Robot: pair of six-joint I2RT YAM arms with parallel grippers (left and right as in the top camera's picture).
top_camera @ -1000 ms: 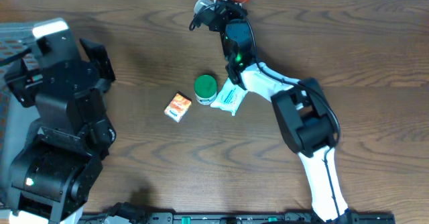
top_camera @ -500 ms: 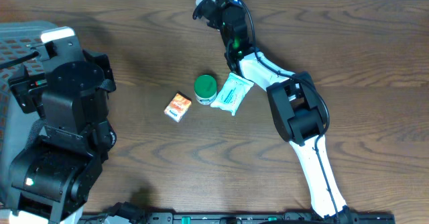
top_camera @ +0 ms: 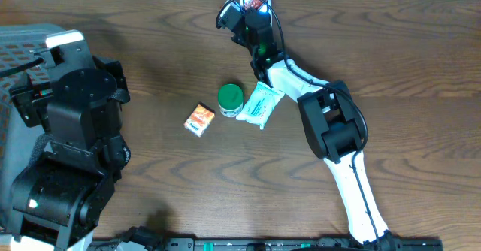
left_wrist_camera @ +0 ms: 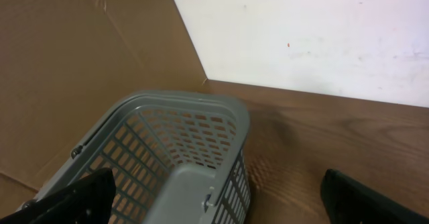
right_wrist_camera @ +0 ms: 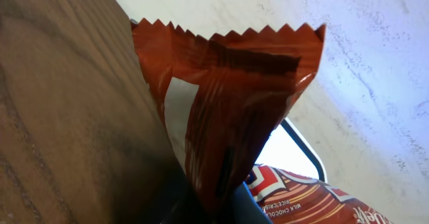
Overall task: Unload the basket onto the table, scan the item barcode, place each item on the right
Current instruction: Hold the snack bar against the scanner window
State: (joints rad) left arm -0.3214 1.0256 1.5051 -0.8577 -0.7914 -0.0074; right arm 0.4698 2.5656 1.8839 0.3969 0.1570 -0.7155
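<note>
Glossy crinkled foil wrapper (right_wrist_camera: 228,103) — matt wood-grain table (right_wrist_camera: 53,123).

The red snack packet (right_wrist_camera: 228,117) runs off the bottom edge (its lettering cut short); the grey basket (left_wrist_camera: 191,190) is cropped likewise.

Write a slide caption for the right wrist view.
Right gripper pinches a red-brown snack wrapper with a zigzag edge; wooden table at left, white wall behind.
</note>
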